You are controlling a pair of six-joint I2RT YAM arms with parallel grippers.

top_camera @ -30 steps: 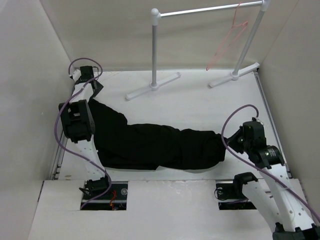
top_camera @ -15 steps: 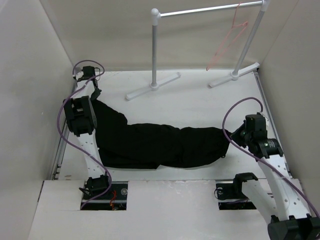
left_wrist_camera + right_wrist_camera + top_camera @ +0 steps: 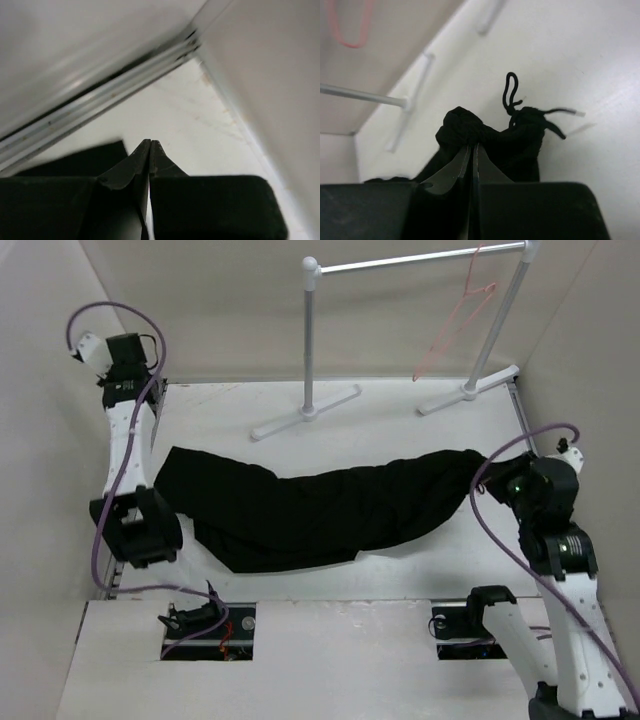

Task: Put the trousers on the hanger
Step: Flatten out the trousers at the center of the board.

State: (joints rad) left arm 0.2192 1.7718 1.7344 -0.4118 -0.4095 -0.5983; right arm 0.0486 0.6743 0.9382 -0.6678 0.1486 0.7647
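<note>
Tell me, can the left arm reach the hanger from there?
Probably not: the hanger hangs at the rack's far right end, while the left arm's gripper is at the far left corner.

From the top view I see a white tubular rack [image 3: 309, 340] standing at the far side of the white table [image 3: 400, 445], its top bar running left to right. The rack's left foot [image 3: 305, 412] and right foot [image 3: 468, 390] rest flat on the table. Just behind the rack rises a plain beige wall [image 3: 220, 310]. Well in front of the rack, a white board [image 3: 340, 660] spans the near edge, with two dark rectangular cut-outs in it.
</note>
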